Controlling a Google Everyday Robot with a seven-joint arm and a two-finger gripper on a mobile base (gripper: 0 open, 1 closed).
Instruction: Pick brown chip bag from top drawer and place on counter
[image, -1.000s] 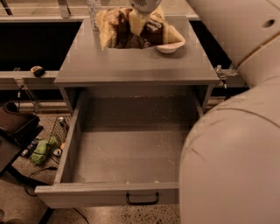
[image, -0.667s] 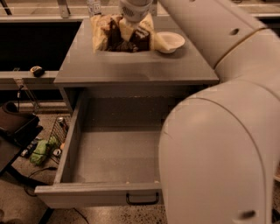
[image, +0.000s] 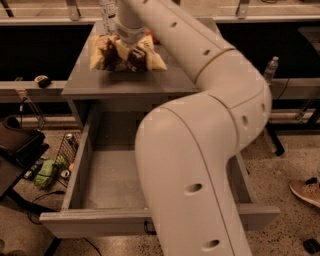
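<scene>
Since a second ago, the white two-finger gripper (image: 129, 44) and the crinkly brown chip bag with pale yellow-tan ends (image: 102, 56) have shifted toward the left part of the flat grey metal counter (image: 167, 80), and the robot's thick white arm (image: 200, 150) now sweeps across the right half of the view. The gripper sits at the counter's back left, pointing down, clamped on the bag's dark middle, which bunches up under it. The bag's ends spread out low over the counter; whether it touches the surface I cannot tell. Below, the wide shallow grey top drawer (image: 107, 175) stands pulled fully out, its flat floor bare where the arm does not cover it. A clear plastic bottle (image: 107, 15) stands just behind the bag.
</scene>
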